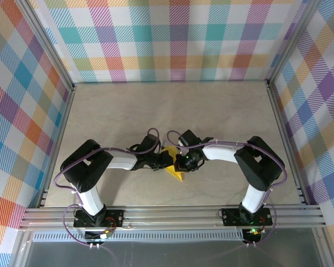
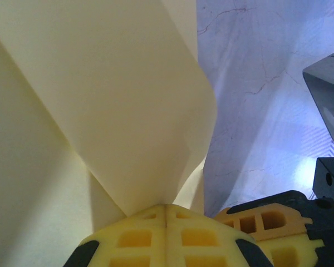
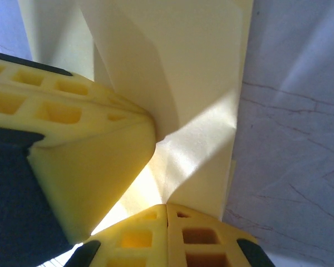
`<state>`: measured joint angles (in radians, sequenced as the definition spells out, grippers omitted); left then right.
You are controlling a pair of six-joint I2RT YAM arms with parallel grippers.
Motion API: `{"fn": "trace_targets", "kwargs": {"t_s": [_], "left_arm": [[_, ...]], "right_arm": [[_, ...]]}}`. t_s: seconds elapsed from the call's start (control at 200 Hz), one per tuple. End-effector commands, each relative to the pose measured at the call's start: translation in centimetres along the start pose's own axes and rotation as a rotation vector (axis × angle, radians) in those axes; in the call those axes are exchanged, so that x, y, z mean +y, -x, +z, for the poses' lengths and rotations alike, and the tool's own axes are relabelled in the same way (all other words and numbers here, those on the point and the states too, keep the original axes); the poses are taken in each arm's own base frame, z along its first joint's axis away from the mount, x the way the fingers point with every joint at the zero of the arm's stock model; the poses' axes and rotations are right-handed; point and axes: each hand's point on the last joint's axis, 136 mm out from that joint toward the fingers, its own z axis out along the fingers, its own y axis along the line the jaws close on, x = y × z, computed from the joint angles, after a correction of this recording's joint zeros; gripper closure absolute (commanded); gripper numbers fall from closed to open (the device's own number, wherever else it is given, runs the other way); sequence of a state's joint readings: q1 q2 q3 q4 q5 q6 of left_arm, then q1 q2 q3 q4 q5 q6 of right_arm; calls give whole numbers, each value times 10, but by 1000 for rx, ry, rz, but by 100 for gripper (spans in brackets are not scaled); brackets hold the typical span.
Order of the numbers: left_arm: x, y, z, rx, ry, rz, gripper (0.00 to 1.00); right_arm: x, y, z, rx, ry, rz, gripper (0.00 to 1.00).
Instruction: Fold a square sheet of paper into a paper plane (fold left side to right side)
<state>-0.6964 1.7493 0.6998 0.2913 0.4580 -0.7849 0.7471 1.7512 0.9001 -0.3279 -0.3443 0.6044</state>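
Paper: we see the yellow sheet of paper (image 1: 174, 171), folded and creased, near the middle of the table, between the 2 grippers.
Left gripper (image 2: 166, 213): we see its 2 fingers pressed together, pinching the sheet, which curls over in a soft fold above them.
Right gripper (image 3: 167, 209): its fingers are closed on the sheet's edge, touching the left gripper's yellow pads.
Arms: both reach inward and meet at the paper.

Far bench (image 1: 172, 111) unobstructed. Left end effector (image 1: 165, 162) and right end effector (image 1: 185, 162) crowd together at the yellow paper (image 1: 176, 172), near centre.
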Motion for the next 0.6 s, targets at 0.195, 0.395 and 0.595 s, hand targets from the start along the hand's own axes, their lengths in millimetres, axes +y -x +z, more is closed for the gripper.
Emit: {"fn": "trace_targets", "kwargs": {"t_s": [0.195, 0.395, 0.595], "left_arm": [[28, -3, 3, -6, 133, -47, 100], [31, 6, 0, -26, 139, -63, 100], [31, 18, 0, -42, 131, -65, 100]], "right_arm": [[-73, -65, 22, 220, -281, 82, 100], [-74, -66, 21, 228, -294, 80, 100], [-74, -70, 20, 250, -295, 84, 100]]}}
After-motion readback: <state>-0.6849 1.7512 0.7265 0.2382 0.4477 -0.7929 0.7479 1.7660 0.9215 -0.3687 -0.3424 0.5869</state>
